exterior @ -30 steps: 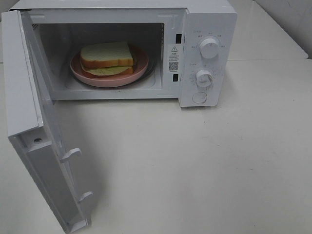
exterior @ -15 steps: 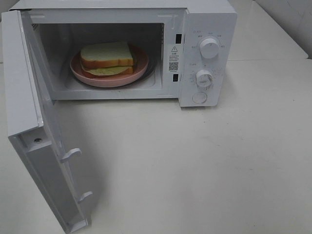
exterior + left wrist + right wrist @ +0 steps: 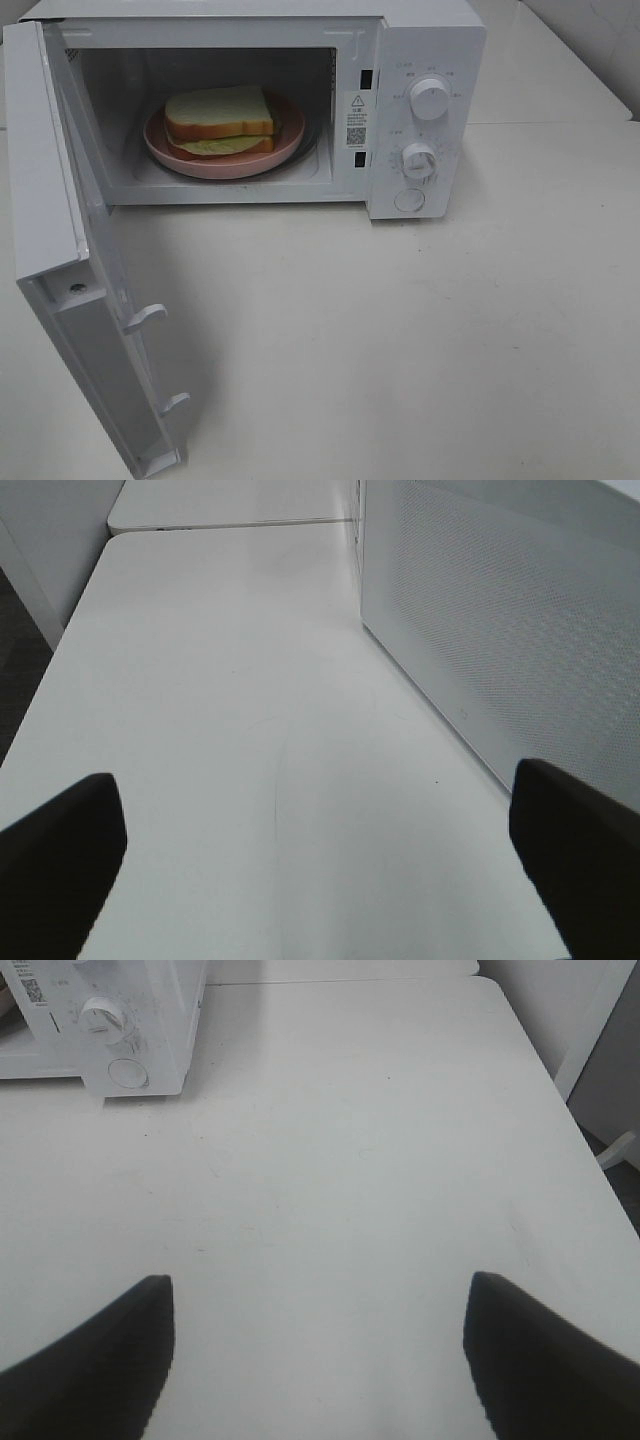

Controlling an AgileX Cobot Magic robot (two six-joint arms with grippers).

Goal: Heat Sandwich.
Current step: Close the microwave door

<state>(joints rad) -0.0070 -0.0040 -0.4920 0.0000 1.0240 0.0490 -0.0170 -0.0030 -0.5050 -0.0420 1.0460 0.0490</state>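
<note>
the sandwich lies flat on the pink plate, and the plate sits inside the microwave. so the food is already in. we think the next job is to shut the door and then turn a knob.

the door hangs from the left side of the box and sticks out toward the front of the table. its inside faces the middle of the table. its outside faces away to the left.

our left gripper has its two dark fingers spread wide, with nothing between them but bare table. in the left wrist view the dotted outside of the door runs along close by one finger. so we think the left arm is on the outer side of the door and is the nearer one. a push on the door would have to go across, toward the middle, to swing it shut.

our right gripper is also spread wide and holds nothing. it hangs over bare table. the knobs are well apart from it, on the right end of the microwave.

we cannot see either arm in the high view.
</note>
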